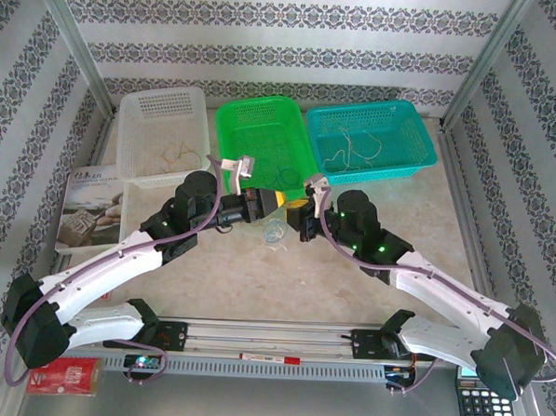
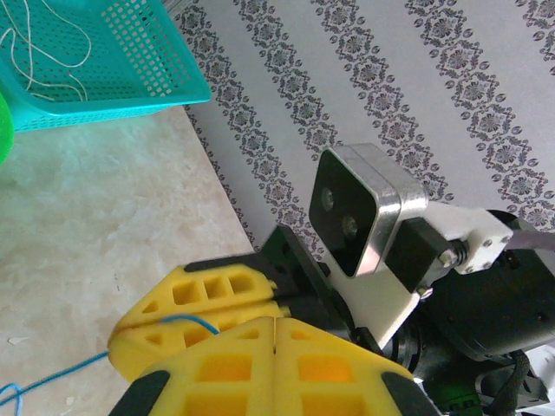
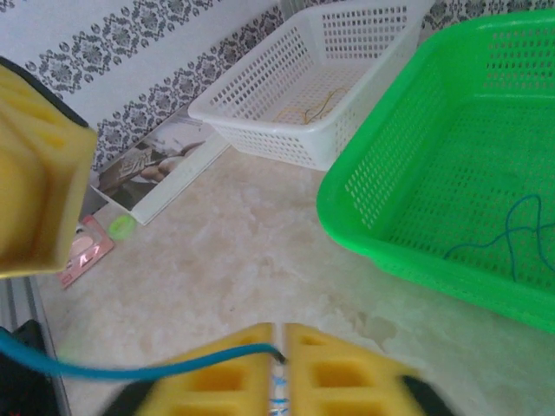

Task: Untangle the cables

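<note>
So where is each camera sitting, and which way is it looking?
Top external: high behind the robot, looking down on the table; left arm and right arm show.
Left wrist: on the left arm, facing the teal basket and wall past the left gripper.
Right wrist: on the right arm, facing the green basket past the right gripper, shut on the blue cable.
Shared: both wrist views show that cable and the other gripper.
</note>
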{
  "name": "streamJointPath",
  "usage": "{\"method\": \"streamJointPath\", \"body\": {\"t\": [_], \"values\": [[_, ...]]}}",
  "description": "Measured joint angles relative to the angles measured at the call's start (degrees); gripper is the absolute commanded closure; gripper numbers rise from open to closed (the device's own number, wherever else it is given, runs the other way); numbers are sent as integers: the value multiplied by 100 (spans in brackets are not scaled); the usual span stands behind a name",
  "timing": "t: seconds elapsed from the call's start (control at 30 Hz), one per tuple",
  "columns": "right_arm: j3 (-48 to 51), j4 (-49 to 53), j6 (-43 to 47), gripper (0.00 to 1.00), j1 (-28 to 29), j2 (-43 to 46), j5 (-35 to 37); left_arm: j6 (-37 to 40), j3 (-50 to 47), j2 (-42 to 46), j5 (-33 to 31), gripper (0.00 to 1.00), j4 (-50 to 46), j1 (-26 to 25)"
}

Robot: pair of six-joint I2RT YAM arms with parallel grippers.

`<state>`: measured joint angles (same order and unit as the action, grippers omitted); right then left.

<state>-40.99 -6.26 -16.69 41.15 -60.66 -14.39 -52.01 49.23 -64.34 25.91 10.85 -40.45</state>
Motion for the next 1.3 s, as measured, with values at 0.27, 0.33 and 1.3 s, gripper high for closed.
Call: {"method": "streamJointPath", "body": {"t": [0.27, 0.33, 1.3], "values": [[-26, -37, -295, 100, -295, 153, -66, 240, -256, 501, -431, 34, -31, -7], [-33, -33, -367, 100, -380, 223, -70, 350, -400, 752, -656, 27, -79, -7], [-693, 433, -1368, 100, -579, 487, -85, 2529, -2052, 649, -647, 14, 302, -11]]}}
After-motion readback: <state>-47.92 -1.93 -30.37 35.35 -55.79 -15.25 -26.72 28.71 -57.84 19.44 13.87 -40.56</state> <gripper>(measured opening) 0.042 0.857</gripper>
